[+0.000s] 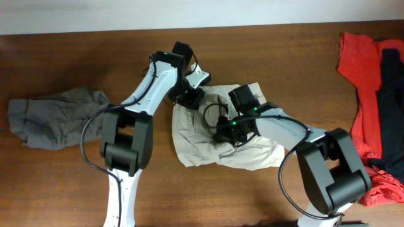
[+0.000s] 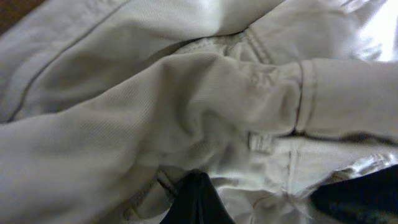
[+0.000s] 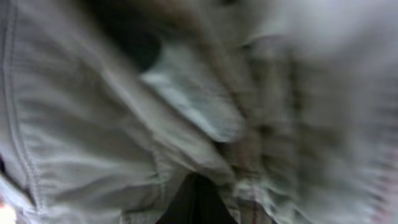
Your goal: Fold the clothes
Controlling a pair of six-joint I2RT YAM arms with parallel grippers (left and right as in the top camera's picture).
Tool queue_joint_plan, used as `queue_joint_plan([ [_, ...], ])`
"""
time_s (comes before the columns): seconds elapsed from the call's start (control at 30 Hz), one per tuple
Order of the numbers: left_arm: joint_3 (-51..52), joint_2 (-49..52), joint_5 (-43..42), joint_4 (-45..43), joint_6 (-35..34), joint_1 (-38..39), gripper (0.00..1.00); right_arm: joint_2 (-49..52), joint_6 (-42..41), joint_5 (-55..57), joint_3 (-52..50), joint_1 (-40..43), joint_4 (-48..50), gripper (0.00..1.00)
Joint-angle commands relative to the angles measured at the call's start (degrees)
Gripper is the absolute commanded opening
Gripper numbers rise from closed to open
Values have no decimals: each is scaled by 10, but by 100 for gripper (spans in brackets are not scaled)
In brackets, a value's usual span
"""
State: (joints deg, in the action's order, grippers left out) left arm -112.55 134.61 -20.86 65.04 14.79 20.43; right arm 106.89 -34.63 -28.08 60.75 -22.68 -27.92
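The beige shorts (image 1: 208, 142) lie crumpled at the middle of the table. My left gripper (image 1: 189, 98) is down on their upper left edge. In the left wrist view its dark fingers (image 2: 196, 200) form one closed wedge with the shorts' fabric (image 2: 186, 93) bunched around them. My right gripper (image 1: 225, 130) is pressed into the middle of the shorts. The right wrist view is blurred and shows a closed dark wedge (image 3: 196, 202) buried in beige cloth (image 3: 93, 143). A gray garment (image 1: 57, 116) lies at the left. A red garment (image 1: 363, 82) and a black garment (image 1: 388, 94) lie at the right edge.
The brown wooden table (image 1: 265, 57) has a pale wall strip along its far edge. The two arms meet close together over the shorts. A dark shape (image 2: 364, 199) at the lower right of the left wrist view is probably part of the right arm.
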Motion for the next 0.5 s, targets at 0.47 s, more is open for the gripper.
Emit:
queue_joint_plan([
  [0.47, -63, 31, 112, 53, -40, -57, 0, -87, 52, 130, -9, 97, -139, 8],
])
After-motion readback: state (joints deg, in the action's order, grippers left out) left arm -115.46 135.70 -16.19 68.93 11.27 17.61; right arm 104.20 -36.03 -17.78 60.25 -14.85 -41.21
